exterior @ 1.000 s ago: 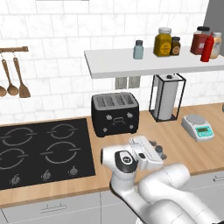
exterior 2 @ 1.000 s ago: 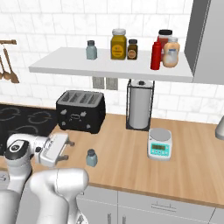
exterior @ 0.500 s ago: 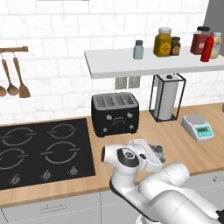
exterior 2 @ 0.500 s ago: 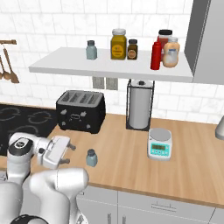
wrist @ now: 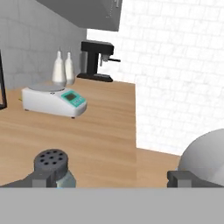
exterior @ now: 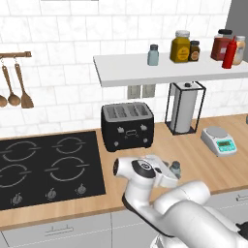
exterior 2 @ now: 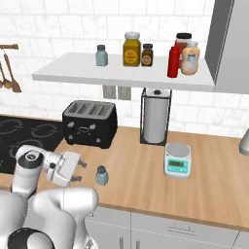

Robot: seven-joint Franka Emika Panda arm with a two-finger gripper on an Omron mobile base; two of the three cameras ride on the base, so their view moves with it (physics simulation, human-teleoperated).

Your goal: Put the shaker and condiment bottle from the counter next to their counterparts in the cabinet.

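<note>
A small blue-grey shaker [exterior 2: 101,175] with a dark cap stands on the wooden counter [exterior 2: 146,165], in front of the toaster. My gripper [exterior 2: 79,170] lies low just left of it, open, with nothing between the fingers. In the hand view the shaker's holed cap [wrist: 52,161] sits right beside the left fingertip [wrist: 40,177], off-centre in the gripper [wrist: 109,179]. From the left base the gripper [exterior: 168,173] partly hides the shaker [exterior: 176,168]. On the white cabinet shelf [exterior: 135,72] stand a matching shaker [exterior: 153,54], the red condiment bottle [exterior: 230,53] and the peach bottle [exterior: 238,49] beside it.
A black toaster [exterior: 127,126], a paper-towel holder [exterior: 184,107] and a small scale [exterior: 219,140] stand on the counter; the black hob [exterior: 43,169] lies to the left. A yellow jar [exterior: 180,47], a dark jar [exterior: 194,50] and a red-filled jar [exterior: 220,44] share the shelf.
My open gripper has dropped a little and moved right, closer to the shaker on the counter. Nothing else has moved.
</note>
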